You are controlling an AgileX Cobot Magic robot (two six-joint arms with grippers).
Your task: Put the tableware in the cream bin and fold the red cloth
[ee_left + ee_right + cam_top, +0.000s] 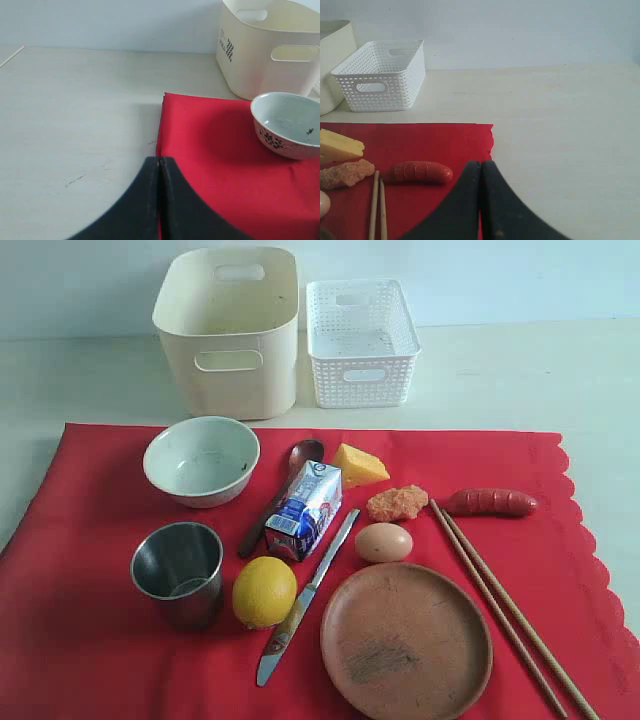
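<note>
Red cloth (90,640): spread flat on worktop (500,370), carrying bowl (201,460), steel cup (178,570), wooden spoon (305,451), knife (310,590), brown plate (406,640), chopsticks (503,605). Cream bin (228,330): behind cloth, beside white basket (362,340). Left gripper (159,161), right gripper (480,164): jaws closed, holding nothing

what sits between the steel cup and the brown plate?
A lemon right beside the steel cup, then a table knife lying on the red cloth, short of the brown plate. Only the exterior view shows this.
</note>
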